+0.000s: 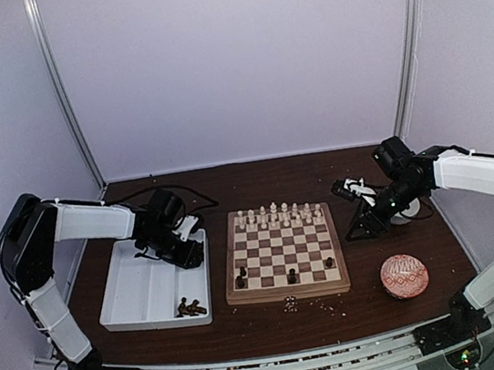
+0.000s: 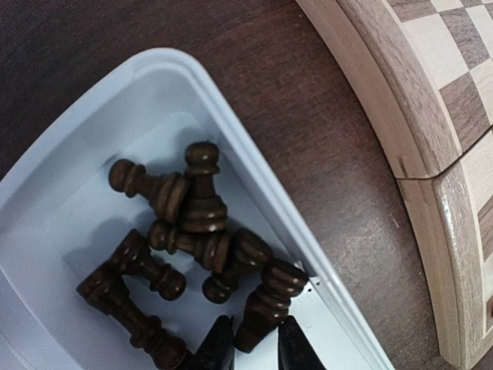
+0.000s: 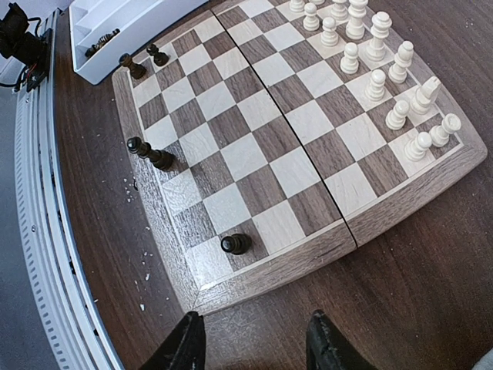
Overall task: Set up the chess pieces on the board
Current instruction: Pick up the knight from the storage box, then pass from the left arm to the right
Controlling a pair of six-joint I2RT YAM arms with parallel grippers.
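The left gripper (image 2: 256, 345) is down in the white tray (image 1: 142, 290), its fingers flanking one dark chess piece (image 2: 271, 293) at the edge of a toppled heap of dark pieces (image 2: 185, 223) (gripped or merely straddled, I cannot tell). The right gripper (image 3: 258, 347) hovers over the desk (image 3: 400, 293) with jaws apart and empty, just beside the board (image 1: 285, 258). White pieces (image 1: 274, 213) are ranked along the board's far edge.

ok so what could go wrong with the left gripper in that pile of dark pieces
The left gripper straddles one dark piece that touches others in the heap by the tray wall; closing may drag a neighbour along. That piece lies on its side, so it may land tilted on the board and topple.
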